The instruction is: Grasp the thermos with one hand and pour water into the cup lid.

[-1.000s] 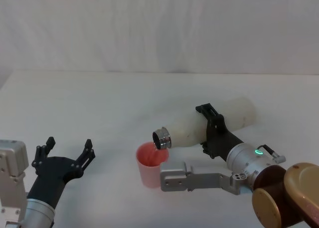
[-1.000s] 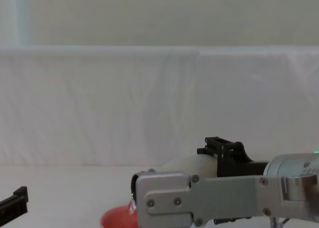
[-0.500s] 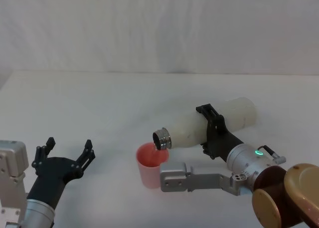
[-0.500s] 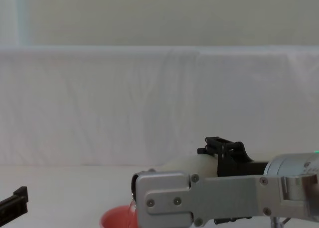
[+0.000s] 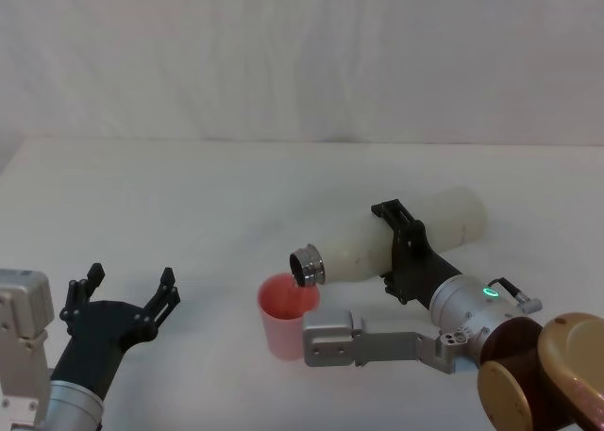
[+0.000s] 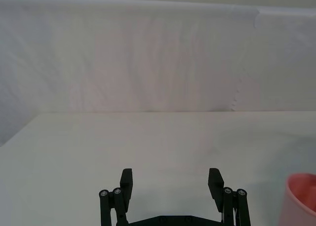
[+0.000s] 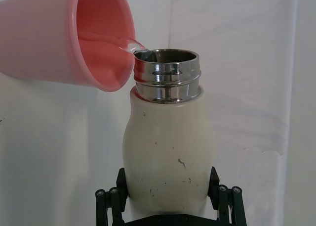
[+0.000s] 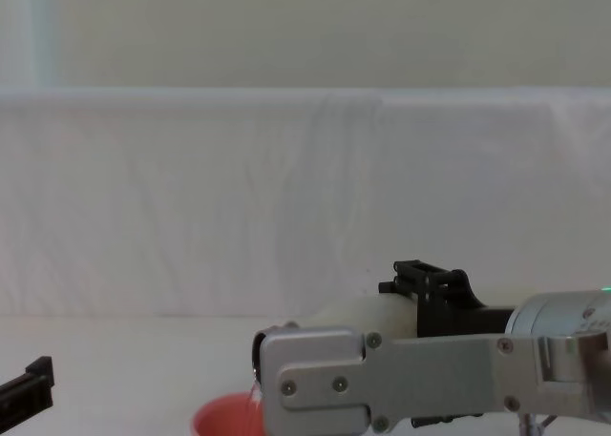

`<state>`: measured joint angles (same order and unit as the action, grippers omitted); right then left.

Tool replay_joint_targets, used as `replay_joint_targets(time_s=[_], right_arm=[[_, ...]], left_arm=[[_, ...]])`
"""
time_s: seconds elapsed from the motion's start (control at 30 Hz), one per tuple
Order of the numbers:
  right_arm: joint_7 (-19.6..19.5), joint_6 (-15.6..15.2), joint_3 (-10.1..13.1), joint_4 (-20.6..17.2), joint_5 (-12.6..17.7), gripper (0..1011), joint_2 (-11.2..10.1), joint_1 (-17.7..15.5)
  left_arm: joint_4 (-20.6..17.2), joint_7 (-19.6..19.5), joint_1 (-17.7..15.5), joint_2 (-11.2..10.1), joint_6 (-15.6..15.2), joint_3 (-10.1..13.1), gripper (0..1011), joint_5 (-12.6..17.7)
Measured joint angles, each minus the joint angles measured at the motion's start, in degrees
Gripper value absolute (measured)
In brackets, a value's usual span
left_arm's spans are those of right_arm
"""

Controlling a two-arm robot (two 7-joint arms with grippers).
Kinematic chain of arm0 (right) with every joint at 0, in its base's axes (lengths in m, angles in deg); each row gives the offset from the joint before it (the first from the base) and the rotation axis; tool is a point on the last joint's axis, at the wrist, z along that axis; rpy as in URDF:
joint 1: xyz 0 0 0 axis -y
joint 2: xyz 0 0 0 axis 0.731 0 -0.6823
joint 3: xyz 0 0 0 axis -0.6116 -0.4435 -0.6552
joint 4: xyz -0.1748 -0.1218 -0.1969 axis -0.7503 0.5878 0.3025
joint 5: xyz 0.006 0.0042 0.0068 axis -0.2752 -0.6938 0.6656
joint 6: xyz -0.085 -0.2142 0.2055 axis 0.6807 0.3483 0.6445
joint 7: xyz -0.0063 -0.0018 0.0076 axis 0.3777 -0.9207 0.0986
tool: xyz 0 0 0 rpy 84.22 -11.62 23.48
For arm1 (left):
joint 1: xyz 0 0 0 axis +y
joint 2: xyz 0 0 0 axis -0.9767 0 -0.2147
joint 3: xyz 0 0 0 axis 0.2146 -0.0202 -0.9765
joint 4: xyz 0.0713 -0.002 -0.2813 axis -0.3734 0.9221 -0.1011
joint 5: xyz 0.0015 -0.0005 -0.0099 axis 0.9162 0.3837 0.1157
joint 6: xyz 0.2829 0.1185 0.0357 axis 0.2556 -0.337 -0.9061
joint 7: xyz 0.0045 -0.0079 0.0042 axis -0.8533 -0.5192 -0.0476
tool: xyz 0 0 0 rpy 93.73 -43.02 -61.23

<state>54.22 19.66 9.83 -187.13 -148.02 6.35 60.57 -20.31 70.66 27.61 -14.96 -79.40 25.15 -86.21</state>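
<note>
My right gripper (image 5: 396,252) is shut on the cream-white thermos (image 5: 396,235), holding it tipped nearly flat with its steel neck (image 5: 306,263) over the salmon-pink cup lid (image 5: 286,313). In the right wrist view a thin stream of water runs from the thermos (image 7: 169,152) neck into the cup lid (image 7: 74,35). The chest view shows the thermos (image 8: 358,314) behind my right arm, with the cup lid (image 8: 224,420) rim low in the frame. My left gripper (image 5: 127,294) hovers open at the near left; the left wrist view shows its fingers (image 6: 126,179) spread and the cup lid (image 6: 301,201) off to one side.
A white cloth covers the table (image 5: 189,195) and hangs as a backdrop behind it. My right arm's grey link (image 5: 363,339) lies just in front of the cup lid. Bare table stretches across the middle and far side.
The thermos and right gripper have barely moved, holding the same tilt over the cup lid. The left gripper stays put.
</note>
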Motion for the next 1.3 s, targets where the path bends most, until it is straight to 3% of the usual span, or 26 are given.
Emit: replay_joint_targets(time_s=[0.7, 1.03, 1.2, 1.3], right_arm=[[0.3, -0.3, 0.2, 0.0, 0.1, 959, 0.3, 0.0], [-1.3, -0.3, 2.8, -1.9, 3.6, 959, 0.4, -2.1], [-2.8, 0.1, 5.2, -3.4, 7.1, 959, 0.7, -3.8], [-4.1, 0.9, 7.7, -4.7, 11.0, 959, 1.3, -5.4]], left_arm=[[0.0, 0.0, 0.0, 0.0, 0.0, 0.0, 1001, 0.0], [0.0, 0.0, 0.0, 0.0, 0.0, 0.0, 1001, 0.0], [0.0, 0.0, 0.0, 0.0, 0.0, 0.0, 1001, 0.0], [0.0, 0.0, 0.0, 0.0, 0.0, 0.0, 1001, 0.0]])
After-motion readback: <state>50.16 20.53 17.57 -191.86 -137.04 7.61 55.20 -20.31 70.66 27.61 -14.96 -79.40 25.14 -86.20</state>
